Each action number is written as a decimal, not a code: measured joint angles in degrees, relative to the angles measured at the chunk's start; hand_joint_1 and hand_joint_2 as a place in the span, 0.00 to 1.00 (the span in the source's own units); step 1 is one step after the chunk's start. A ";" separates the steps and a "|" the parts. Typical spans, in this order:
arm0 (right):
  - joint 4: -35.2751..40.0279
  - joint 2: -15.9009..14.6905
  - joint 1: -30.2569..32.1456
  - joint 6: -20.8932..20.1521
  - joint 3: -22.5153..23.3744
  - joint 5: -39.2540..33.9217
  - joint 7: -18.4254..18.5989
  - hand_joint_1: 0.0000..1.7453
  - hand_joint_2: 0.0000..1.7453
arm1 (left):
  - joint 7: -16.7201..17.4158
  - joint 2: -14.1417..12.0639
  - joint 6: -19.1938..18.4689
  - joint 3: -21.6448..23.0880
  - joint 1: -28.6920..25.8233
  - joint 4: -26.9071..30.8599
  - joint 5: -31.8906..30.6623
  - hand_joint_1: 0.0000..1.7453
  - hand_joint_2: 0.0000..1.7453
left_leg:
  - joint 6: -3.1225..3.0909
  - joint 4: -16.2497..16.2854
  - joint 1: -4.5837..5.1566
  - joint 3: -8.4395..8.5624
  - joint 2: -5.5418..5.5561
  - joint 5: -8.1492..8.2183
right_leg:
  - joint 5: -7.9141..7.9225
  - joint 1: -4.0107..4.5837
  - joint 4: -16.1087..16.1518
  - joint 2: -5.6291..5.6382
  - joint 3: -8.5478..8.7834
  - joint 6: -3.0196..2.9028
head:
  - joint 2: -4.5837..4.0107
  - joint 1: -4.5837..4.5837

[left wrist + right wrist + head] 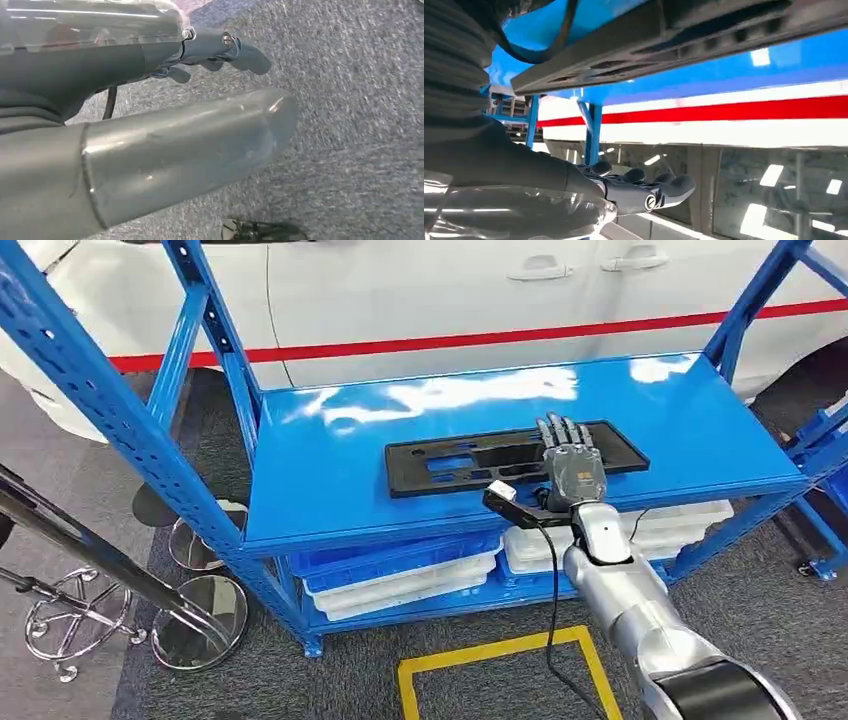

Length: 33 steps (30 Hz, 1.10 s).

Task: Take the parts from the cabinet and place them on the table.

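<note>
While the black plastic panel (515, 458) lies flat on the blue shelf (330, 465) of the cabinet, nothing has yet been carried to a table. The right hand (571, 462) is held above the panel's right part, fingers extended and empty. The left hand (215, 50) hangs over carpet, fingers loosely curled, holding nothing.
</note>
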<state>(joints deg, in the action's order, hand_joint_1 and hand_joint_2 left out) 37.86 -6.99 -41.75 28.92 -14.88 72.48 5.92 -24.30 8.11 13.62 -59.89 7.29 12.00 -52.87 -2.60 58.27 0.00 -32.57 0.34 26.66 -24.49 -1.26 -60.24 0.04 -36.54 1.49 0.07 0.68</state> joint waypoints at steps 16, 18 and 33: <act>0.22 -0.02 0.32 -0.31 0.09 -0.24 -0.55 0.00 1.00 | 1.07 0.00 1.68 0.00 0.14 0.00 0.57 0.00 0.00 | 0.47 -0.26 0.41 0.06 0.02 0.38 | -0.70 0.49 0.40 0.36 0.27 -1.03 | 0.00 -0.04; 0.22 -0.02 0.35 -0.46 0.09 -0.37 -0.59 0.00 1.00 | 1.05 -0.02 1.70 0.00 0.13 0.00 0.57 0.00 0.00 | 0.69 -0.27 0.41 0.05 0.02 0.35 | -0.70 0.49 0.39 0.35 0.27 -1.04 | 0.00 -0.04; 0.22 0.59 -0.25 -6.82 0.09 -3.56 -6.08 0.00 1.00 | 0.57 -0.02 2.08 0.00 0.08 0.00 0.87 0.00 0.00 | 0.80 -0.19 0.49 0.04 0.04 0.37 | -0.64 0.31 0.58 0.20 0.52 -0.96 | 0.00 -0.04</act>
<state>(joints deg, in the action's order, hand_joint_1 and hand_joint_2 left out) 38.07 -6.40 -42.00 22.10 -14.80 68.91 -0.15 -23.74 8.09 15.69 -59.89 7.37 12.00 -52.00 -1.80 58.08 0.49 -32.54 0.38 27.03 -25.13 -0.95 -59.66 0.24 -36.03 0.54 0.07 0.63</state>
